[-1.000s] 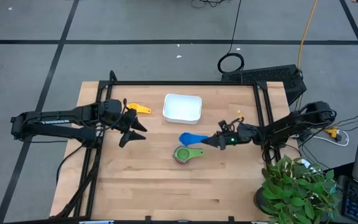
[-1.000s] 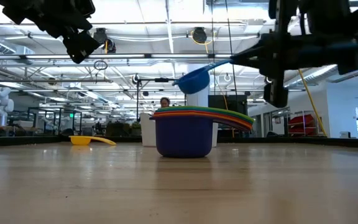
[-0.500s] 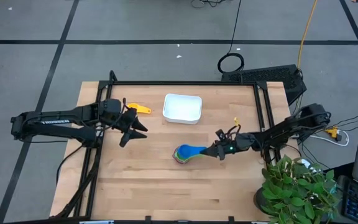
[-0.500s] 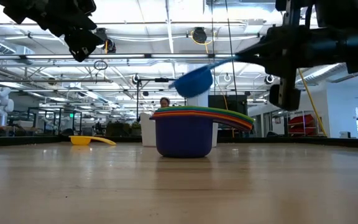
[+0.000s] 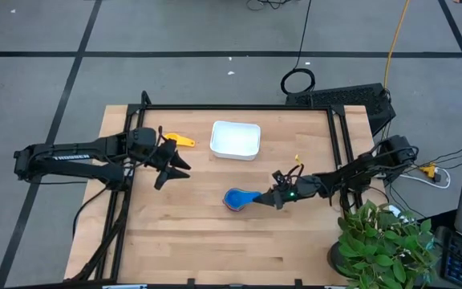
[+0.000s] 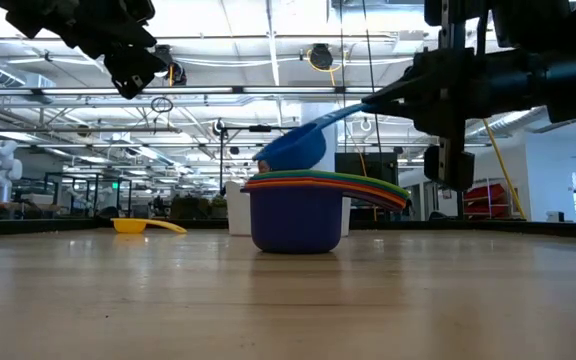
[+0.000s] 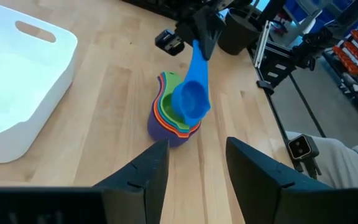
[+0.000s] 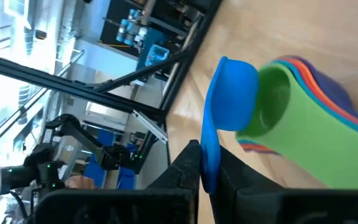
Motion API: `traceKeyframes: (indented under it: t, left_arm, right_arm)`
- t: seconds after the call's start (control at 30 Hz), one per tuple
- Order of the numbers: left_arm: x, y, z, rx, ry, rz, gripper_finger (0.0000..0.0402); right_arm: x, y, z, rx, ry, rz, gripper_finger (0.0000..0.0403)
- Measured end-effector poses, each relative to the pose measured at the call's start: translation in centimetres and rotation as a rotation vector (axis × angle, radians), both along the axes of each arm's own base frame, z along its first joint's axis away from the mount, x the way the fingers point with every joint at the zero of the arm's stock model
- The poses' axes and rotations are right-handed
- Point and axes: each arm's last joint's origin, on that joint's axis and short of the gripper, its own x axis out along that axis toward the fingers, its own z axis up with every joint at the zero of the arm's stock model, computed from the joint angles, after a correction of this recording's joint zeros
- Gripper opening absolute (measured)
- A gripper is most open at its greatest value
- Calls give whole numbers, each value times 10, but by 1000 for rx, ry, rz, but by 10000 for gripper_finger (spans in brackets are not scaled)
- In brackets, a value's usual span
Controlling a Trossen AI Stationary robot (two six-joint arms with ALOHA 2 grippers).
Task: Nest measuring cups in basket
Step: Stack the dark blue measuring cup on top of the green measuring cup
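Note:
A stack of nested measuring cups (image 5: 233, 204), navy outermost and green innermost (image 8: 283, 118), stands on its base on the wooden table near the middle. My right gripper (image 5: 273, 197) is shut on a blue cup (image 6: 292, 149) whose bowl hangs just over the stack's rim. A yellow cup (image 5: 180, 140) lies on the table at the far left. The white basket (image 5: 235, 139) sits at the far middle. My left gripper (image 5: 175, 167) hovers open above the table's left part, with nothing between its fingers (image 7: 145, 177). My right gripper pinches the free end of the blue cup's handle (image 8: 209, 163) between its two fingers. The fingers come about level from the table's right side and lie along the handle. The cup is tilted, bowl (image 8: 234, 98) lower than handle; whether the bowl touches the stack I cannot tell.
A black frame (image 5: 239, 107) runs along the table's far and side edges. A potted plant (image 5: 383, 245) stands at the near right corner. Bare wood lies in front of the stack (image 6: 288, 300) and along the near edge.
My right gripper has carried the blue cup toward the table's near edge and a little left and down. The cup has gone from beside the stack's far side to right over it, covering the green cup in the high view.

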Motion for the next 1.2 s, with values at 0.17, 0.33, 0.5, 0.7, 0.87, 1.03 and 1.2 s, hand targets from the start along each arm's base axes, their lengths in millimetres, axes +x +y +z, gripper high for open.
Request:
traceKeyframes:
  t: [0.17, 0.33, 0.5, 0.7, 0.87, 1.03, 1.2]
  left_arm:
    - [0, 0, 0, -1, 3, 0, 156]
    - [0, 0, 0, -1, 2, -1, 154]
    - [0, 0, 0, 0, 2, -1, 164]
    - [0, 0, 0, 0, 1, -1, 172]
    - [0, 0, 0, -2, 1, 0, 173]
    - [0, 0, 0, -2, 1, -1, 173]
    - [0, 0, 0, -4, 2, 0, 173]
  right_arm:
    - [-2, 0, -7, 21, 78, -9, 36]
    - [-2, 0, -9, 13, 93, -6, 78]
    - [-2, 0, -9, 27, 106, 17, 130]
    - [-3, 1, -10, 78, 128, 64, 179]
    - [-4, 2, -12, 106, 150, 91, 196]
    - [-7, 0, -15, 133, 170, 92, 198]
    - [-9, -4, -15, 140, 143, 77, 199]
